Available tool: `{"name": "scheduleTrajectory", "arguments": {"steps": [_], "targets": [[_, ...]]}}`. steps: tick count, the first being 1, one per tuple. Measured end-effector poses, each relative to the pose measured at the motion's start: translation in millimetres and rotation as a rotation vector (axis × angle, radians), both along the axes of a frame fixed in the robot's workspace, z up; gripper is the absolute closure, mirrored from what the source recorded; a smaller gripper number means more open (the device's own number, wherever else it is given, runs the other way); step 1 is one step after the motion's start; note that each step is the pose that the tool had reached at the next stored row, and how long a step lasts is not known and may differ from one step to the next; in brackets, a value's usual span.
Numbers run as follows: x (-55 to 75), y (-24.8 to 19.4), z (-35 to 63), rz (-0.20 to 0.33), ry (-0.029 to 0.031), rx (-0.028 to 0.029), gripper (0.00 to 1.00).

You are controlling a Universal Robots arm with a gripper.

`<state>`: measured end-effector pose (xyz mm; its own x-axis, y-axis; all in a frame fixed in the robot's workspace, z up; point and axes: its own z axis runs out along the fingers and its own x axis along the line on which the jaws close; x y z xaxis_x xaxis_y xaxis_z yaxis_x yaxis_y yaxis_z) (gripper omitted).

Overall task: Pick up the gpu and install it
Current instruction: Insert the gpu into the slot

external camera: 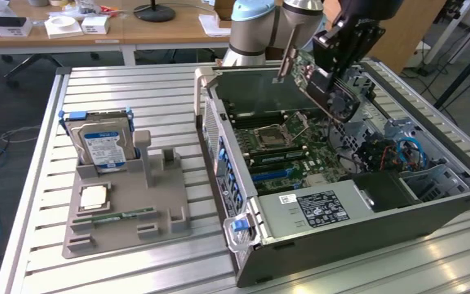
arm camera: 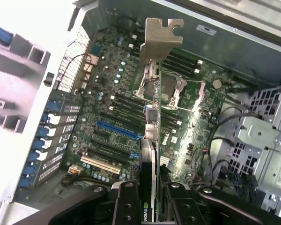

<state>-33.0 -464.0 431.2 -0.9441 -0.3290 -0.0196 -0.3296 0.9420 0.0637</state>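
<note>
The gpu hangs tilted in the air over the open computer case, its metal end bracket pointing toward the case's rear wall. My gripper is shut on the card's middle. In the wrist view the gpu appears edge-on, and its bracket sticks out ahead. The gripper clamps the card between two black fingers. Below the card lies the motherboard with a blue slot. Card and board are apart.
A grey fixture on the slatted table holds a silver hard drive, a processor chip and a green memory stick. Inside the case sit the power supply, cables and a drive cage.
</note>
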Motion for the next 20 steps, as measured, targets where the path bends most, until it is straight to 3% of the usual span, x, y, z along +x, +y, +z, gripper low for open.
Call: {"name": "scheduleTrajectory", "arguments": {"steps": [20], "targets": [[0.0,0.0,-0.5,0.272,0.0000,-0.0012,0.74]]}}
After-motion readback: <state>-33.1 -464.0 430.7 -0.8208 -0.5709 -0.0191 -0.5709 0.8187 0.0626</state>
